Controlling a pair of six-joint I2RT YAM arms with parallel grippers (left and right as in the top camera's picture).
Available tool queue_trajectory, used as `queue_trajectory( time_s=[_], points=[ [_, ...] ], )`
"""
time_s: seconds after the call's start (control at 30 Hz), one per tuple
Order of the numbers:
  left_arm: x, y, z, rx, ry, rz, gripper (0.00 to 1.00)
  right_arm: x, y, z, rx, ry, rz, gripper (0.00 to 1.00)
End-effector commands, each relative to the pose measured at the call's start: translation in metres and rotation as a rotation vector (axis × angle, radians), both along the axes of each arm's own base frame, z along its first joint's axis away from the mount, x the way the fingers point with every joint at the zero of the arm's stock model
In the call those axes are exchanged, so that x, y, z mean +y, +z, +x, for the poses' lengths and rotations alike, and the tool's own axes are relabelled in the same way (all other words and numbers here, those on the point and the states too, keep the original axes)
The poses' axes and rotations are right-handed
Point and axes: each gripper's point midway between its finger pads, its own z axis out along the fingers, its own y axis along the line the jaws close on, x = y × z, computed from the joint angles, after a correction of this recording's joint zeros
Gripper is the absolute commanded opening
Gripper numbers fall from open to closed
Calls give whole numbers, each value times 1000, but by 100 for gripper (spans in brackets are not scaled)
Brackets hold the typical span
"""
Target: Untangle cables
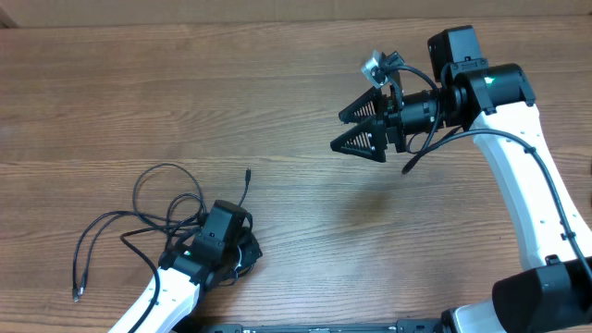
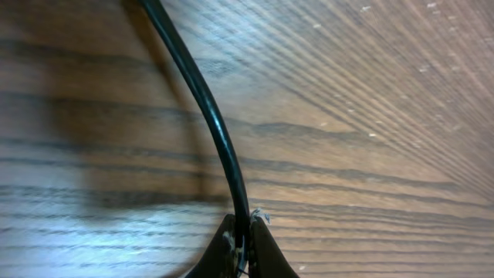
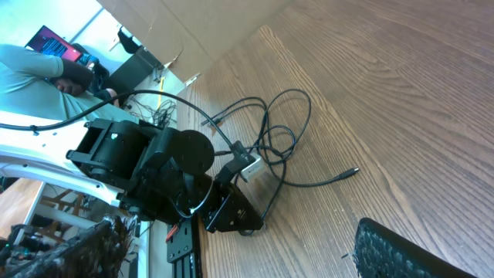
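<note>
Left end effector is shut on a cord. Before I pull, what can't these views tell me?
Left wrist: the left end effector pinches one cord, which runs off the top edge; which strand of the tangle it is cannot be told.
Overhead: that arm covers the grip point and part of the cables.
Overhead, right wrist: crossings too thin to tell over from under, or count cords.

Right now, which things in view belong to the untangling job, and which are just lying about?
Job in hand:
cables
left pincer, shut on one cable
right pincer, open, held away from them

Not part of it:
table
person beyond the table's edge, in the right wrist view
</note>
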Motion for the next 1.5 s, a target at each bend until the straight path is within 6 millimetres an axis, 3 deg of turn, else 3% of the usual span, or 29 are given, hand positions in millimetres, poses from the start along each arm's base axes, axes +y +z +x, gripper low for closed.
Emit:
queue_trajectory(
  time_s=[0.0, 0.13, 0.37, 0.47, 0.6, 0.73, 0.97, 1.23, 1.47],
  points=[
    [-8, 15, 14, -49, -57, -29, 4, 0, 13, -7, -48, 9, 19, 92],
    [-13, 63, 50, -212, -212, -27, 4, -1, 9, -3, -61, -2, -8, 92],
    [10, 193, 122, -477, -285, -55, 4, -1, 9, -4, -58, -1, -8, 90],
    [12, 239, 141, -542, -329, -136, 4, 0, 9, -5, -58, 2, -7, 92],
    [-4, 292, 161, -593, -430, -268, 4, 3, 10, -7, -58, 13, -4, 95],
    [-26, 326, 171, -617, -541, -327, 4, 9, 10, -11, -58, 32, -4, 100],
    [-57, 373, 176, -682, -711, -320, 4, 18, 10, -16, -73, 62, 0, 100],
    [-61, 443, 184, -861, -714, -299, 4, 27, 12, -18, -111, 90, 9, 100],
    [-64, 499, 172, -1013, -715, -334, 4, 48, 16, -13, -308, 161, 24, 100]
  ],
)
